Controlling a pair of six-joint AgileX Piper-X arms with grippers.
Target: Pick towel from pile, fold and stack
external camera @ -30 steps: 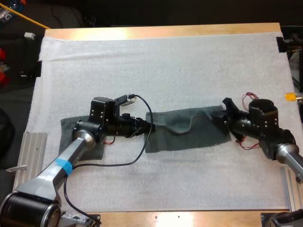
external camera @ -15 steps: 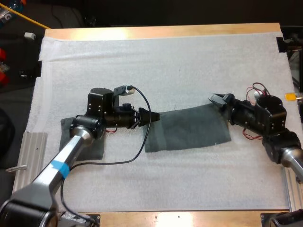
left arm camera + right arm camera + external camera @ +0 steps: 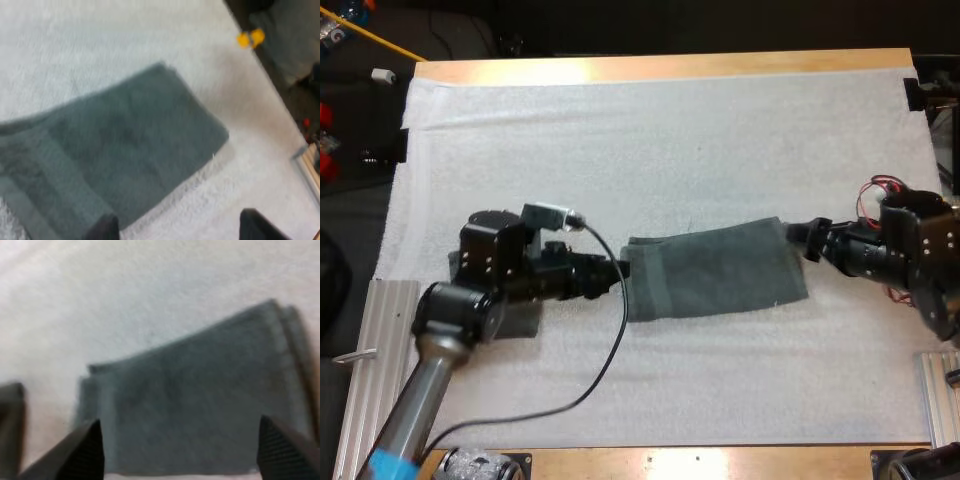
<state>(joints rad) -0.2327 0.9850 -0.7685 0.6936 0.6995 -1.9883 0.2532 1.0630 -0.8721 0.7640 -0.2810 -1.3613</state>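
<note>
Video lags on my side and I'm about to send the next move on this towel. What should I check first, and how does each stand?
1. Left gripper open: ok, fingers apart at the folded towel's left end.
2. Right gripper open: ok, at its right end.
3. Folded towel flat on the white mat: ok.
4. Layers flush: not ok, edges offset at one end.
5. Second towel ready as stack base: cannot tell, left arm covers it.

Two towels: folded towel [image 3: 715,275], second towel [image 3: 523,320]. Two hands: left hand [image 3: 620,272], right hand [image 3: 798,238]. One mat [image 3: 670,140].
</note>
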